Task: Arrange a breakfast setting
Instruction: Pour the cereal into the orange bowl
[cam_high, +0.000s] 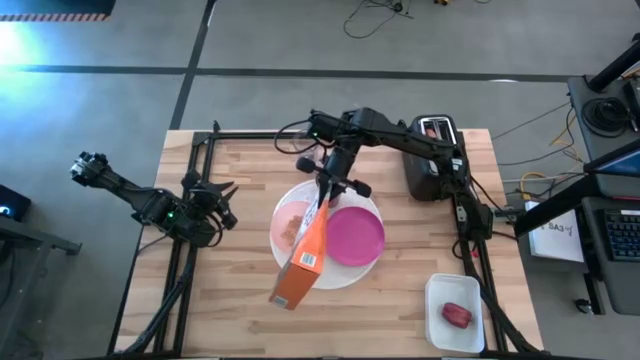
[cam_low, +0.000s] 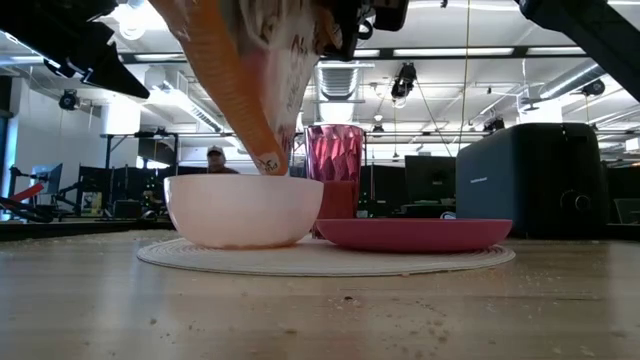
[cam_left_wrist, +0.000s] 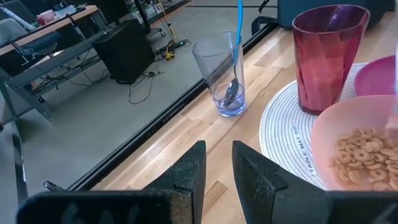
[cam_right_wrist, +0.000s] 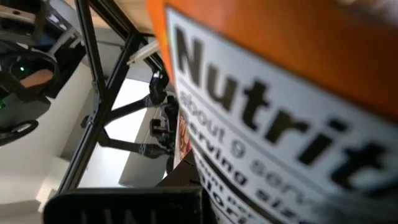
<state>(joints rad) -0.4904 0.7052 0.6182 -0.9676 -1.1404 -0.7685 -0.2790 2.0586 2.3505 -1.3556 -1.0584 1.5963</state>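
Note:
A pale pink bowl (cam_high: 291, 226) with cereal rings (cam_left_wrist: 357, 158), a magenta plate (cam_high: 354, 236) and a pink translucent cup (cam_left_wrist: 326, 53) stand on the large white round table mat (cam_high: 340, 278). My right gripper (cam_high: 328, 190) is shut on an orange cereal box (cam_high: 303, 255), which is tipped over the bowl with its lower corner (cam_low: 270, 160) just above the rim. My left gripper (cam_high: 222, 203) waits open at the table's left. The teal-handled spoon (cam_left_wrist: 236, 56) stands in a clear tumbler (cam_left_wrist: 221, 74). Small red food (cam_high: 457, 315) lies in a white tray. The bun does not show. My right gripper pinches the cereal box between its two fingers near the box's far end (cam_high: 322, 207), coming from above and from the table's far side. The box is lifted clear and steeply tilted over the bowl. In the right wrist view its printed side (cam_right_wrist: 280, 124) hides the place of contact.
A black toaster (cam_high: 435, 155) stands at the far right. The white tray (cam_high: 455, 290) sits at the near right corner. The clear tumbler stands beside the white table mat, on its far left side. Black frame rails (cam_high: 190, 250) run along the table's left and right sides.

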